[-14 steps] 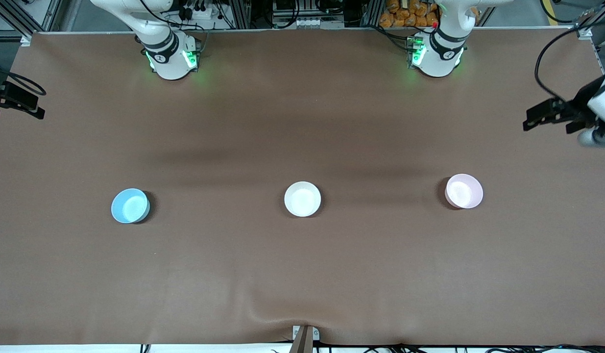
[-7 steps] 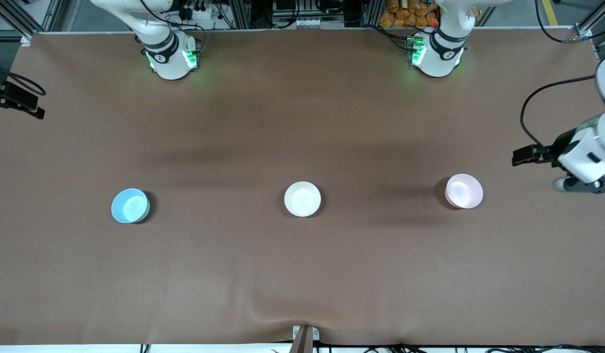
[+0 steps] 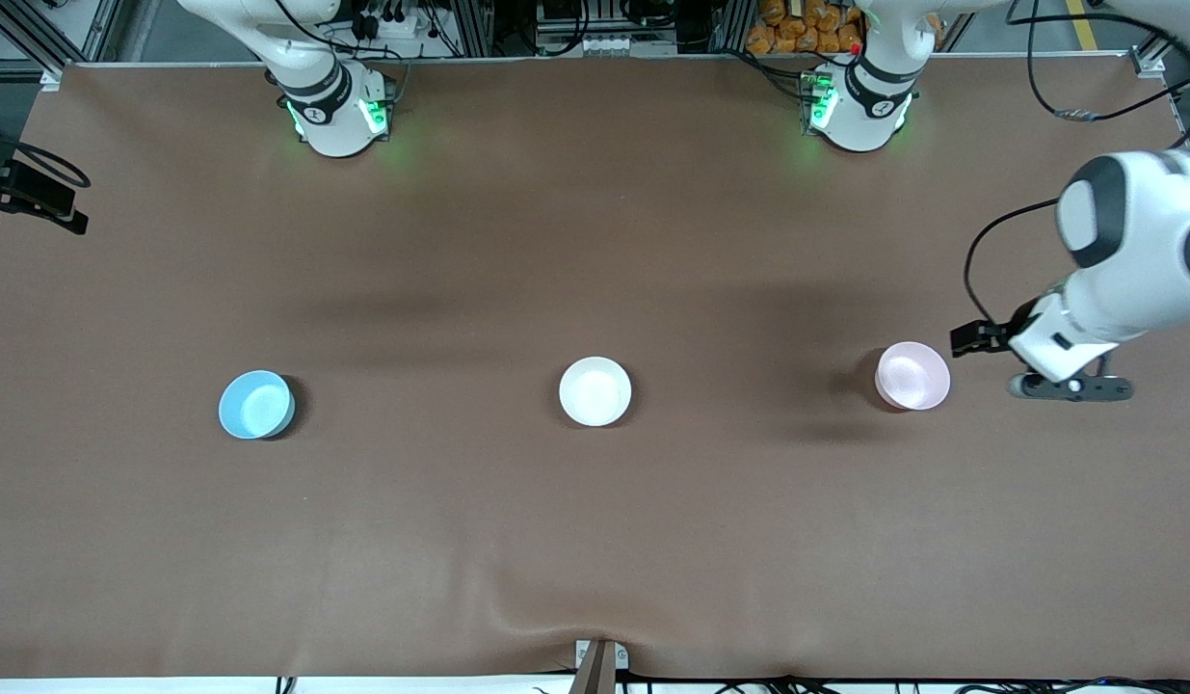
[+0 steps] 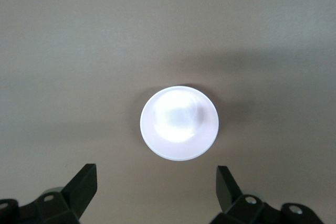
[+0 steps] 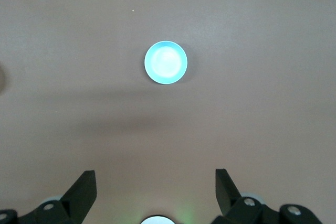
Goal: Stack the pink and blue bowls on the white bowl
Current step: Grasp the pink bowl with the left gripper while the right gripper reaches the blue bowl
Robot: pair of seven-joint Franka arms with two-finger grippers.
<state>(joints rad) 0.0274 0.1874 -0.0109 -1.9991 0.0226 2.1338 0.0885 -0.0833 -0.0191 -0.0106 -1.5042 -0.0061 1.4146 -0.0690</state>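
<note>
Stacking is not yet beginning: all three bowls are sitting apart in a row on the brown worktop (image 3: 595, 540), each empty and upright. The white bowl (image 3: 595, 390) is resting in the middle of the row, with nothing on it. The pink bowl (image 3: 912, 375) is lying well apart from it toward the left arm's end of the worktop, and the blue bowl (image 3: 255, 404) is lying well apart toward the right arm's end.

The left pincer (image 4: 156, 195) is hanging over the worktop just beside the pink bowl, fingers spread wide and holding nothing; its wrist view is showing the pink bowl (image 4: 179, 123) lying between the lines of the two fingers. The right pincer (image 5: 155, 195) is at the far left edge of the front view; its wrist view is showing it spread and empty, high over the worktop with the blue bowl (image 5: 166, 62) well apart beneath. That arm appears to be waiting.

Both placements are remaining: pink and blue each need lifting and setting into the white one. By the look of it, the left arm is lining up for the pink bowl.
</note>
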